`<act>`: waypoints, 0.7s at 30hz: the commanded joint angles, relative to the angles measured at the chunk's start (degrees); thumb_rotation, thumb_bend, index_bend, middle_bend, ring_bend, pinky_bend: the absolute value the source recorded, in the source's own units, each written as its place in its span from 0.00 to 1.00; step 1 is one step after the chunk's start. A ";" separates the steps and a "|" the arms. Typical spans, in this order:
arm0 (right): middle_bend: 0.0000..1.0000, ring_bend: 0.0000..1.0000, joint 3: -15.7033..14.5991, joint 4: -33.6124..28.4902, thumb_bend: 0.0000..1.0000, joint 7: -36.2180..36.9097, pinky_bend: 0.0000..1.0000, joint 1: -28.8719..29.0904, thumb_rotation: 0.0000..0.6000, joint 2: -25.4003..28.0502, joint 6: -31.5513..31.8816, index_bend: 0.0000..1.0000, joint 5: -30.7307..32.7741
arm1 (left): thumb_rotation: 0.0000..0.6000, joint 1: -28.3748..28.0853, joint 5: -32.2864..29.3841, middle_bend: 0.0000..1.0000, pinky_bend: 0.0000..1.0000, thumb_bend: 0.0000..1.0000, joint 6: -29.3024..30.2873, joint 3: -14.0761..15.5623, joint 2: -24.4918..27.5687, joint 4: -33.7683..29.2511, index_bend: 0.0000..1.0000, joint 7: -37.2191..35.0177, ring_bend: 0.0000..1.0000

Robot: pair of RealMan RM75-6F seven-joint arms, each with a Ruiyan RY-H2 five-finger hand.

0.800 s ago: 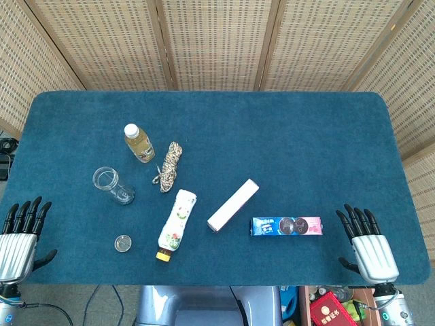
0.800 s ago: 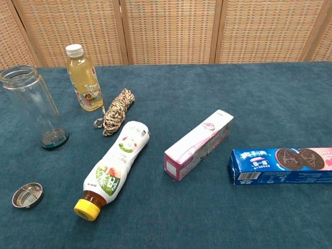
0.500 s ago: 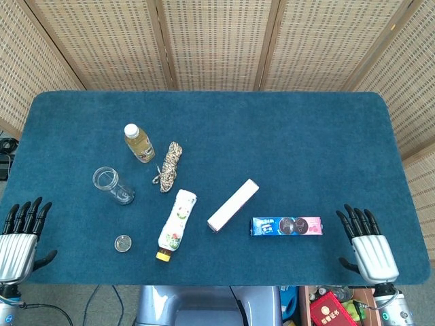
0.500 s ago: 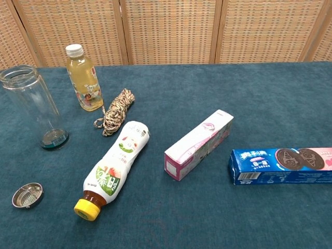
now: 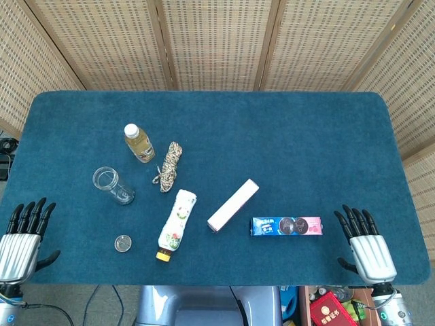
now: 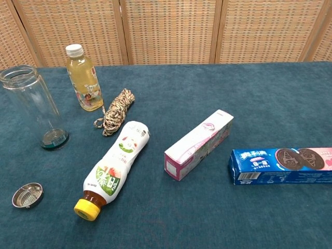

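My left hand (image 5: pixel 20 238) hovers level above the table's front left corner, fingers spread, holding nothing. At the front right corner my right hand (image 5: pixel 367 243) hovers the same way, empty, a short gap right of a blue cookie box (image 5: pixel 286 226) (image 6: pixel 282 165). A pink-and-white carton (image 5: pixel 233 205) (image 6: pixel 199 143) lies at the centre. Beside it a white bottle with a yellow cap (image 5: pixel 176 224) (image 6: pixel 115 167) lies on its side. Neither hand shows in the chest view.
A yellow drink bottle (image 5: pixel 138 142) (image 6: pixel 84 84) stands at the left with a coiled rope (image 5: pixel 168 165) (image 6: pixel 114 111) beside it. A clear glass jar (image 5: pixel 111 185) (image 6: pixel 35 107) stands open, its metal strainer lid (image 5: pixel 123 242) (image 6: pixel 27 194) lying nearer. The blue table (image 5: pixel 285 136) is backed by wicker screens.
Both hands have barely moved. Nothing on the table has moved.
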 commanded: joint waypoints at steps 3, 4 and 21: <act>0.00 0.00 0.15 0.15 0.00 0.30 0.00 -0.04 1.00 0.10 0.07 0.00 0.30 | 1.00 -0.45 1.66 0.00 0.00 0.09 -0.18 0.54 0.35 -0.42 0.00 -1.64 0.00; 0.00 0.00 0.17 0.16 0.00 0.36 0.00 -0.05 1.00 0.12 0.08 0.00 0.35 | 1.00 -0.58 2.14 0.00 0.00 0.09 -0.25 0.70 0.49 -0.44 0.00 -2.26 0.00; 0.00 0.00 0.25 0.09 0.00 1.27 0.00 -0.18 1.00 0.44 0.47 0.00 0.28 | 1.00 -5.01 8.93 0.00 0.00 0.18 -5.98 3.66 5.37 -1.37 0.27 -8.19 0.00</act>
